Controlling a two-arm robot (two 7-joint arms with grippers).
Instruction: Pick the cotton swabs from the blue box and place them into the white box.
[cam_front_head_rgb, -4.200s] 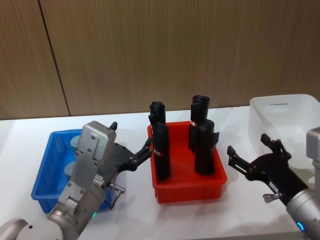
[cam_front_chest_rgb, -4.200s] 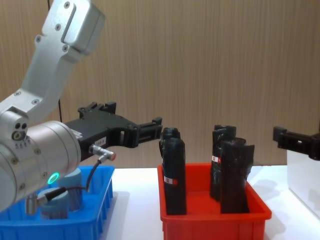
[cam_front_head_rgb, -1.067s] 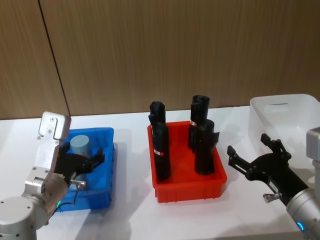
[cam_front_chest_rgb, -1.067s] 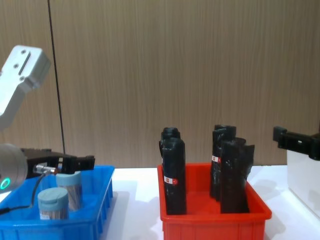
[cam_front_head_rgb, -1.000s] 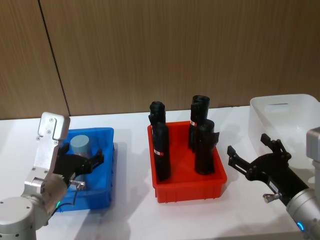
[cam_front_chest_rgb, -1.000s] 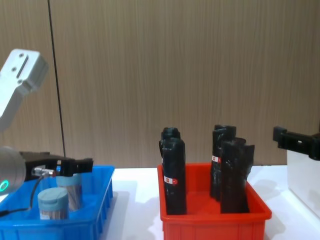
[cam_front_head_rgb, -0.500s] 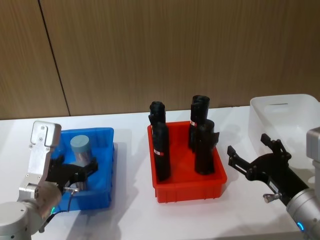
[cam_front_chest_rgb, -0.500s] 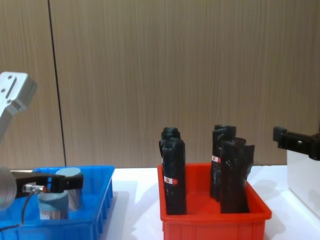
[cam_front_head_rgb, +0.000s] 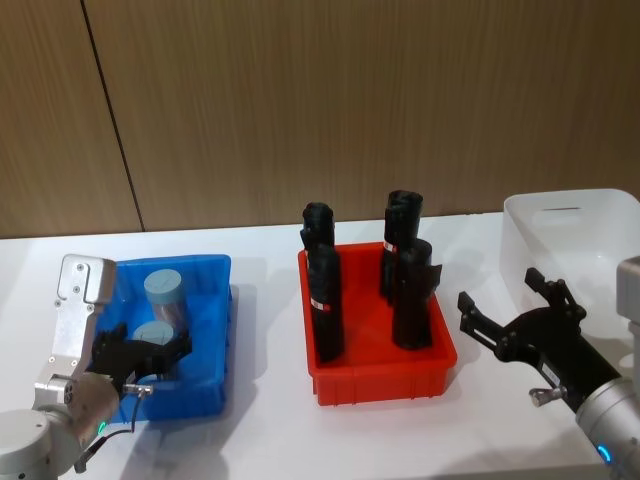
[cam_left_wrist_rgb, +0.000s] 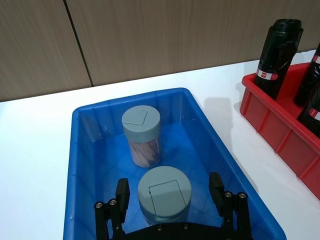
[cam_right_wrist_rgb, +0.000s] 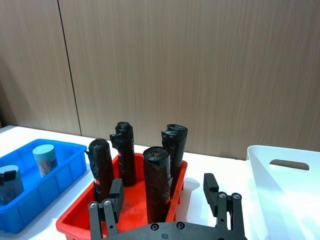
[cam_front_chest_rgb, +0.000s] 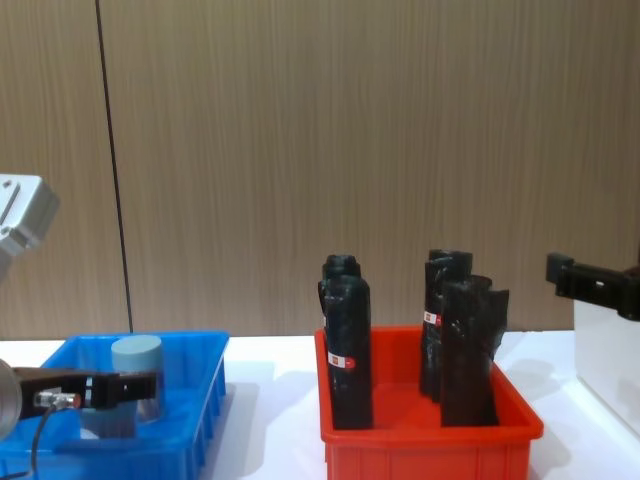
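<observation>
Jaws of left pincer (cam_left_wrist_rgb: 169, 184) gape astride the nearer cotton swabs (cam_left_wrist_rgb: 163, 196), poised to clamp; right pincer (cam_front_head_rgb: 500, 292) idles agape near white box (cam_front_head_rgb: 600, 245).

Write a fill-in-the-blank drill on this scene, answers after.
The blue box holds ___ jars. The left gripper straddles the nearer jar and is ___. The right gripper, open, hovers by the white box, right of the ___ bin. The bin holds ___ black cylinders.
Answers: two, open, red, four.
</observation>
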